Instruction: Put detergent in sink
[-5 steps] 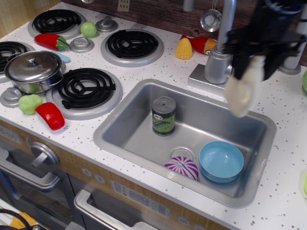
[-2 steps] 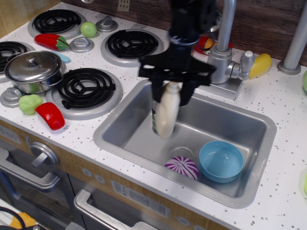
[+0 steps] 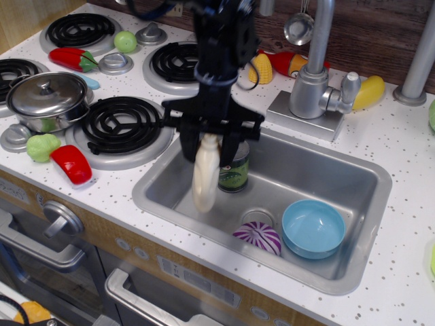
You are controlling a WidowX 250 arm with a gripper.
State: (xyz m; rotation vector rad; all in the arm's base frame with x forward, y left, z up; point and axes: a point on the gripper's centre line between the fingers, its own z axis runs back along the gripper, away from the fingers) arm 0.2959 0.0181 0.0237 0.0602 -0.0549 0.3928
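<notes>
The cream-white detergent bottle [image 3: 205, 178] hangs upright from my black gripper [image 3: 211, 139], which is shut on its upper end. It hangs over the left part of the grey metal sink [image 3: 319, 166], its lower end close to the basin's left wall. I cannot tell if it touches the basin. The arm comes down from the top of the view and hides part of the back burner.
In the sink stand a green-labelled can [image 3: 235, 171], a purple striped ball [image 3: 257, 238] and a light-blue bowl [image 3: 313, 228]. The faucet [image 3: 311, 75] stands behind the sink. Burners, a lidded pot [image 3: 46, 100] and toy vegetables lie to the left.
My gripper has carried the detergent from the sink's right rim leftward across the basin, and now it hangs lower at the left side, in front of the can.
</notes>
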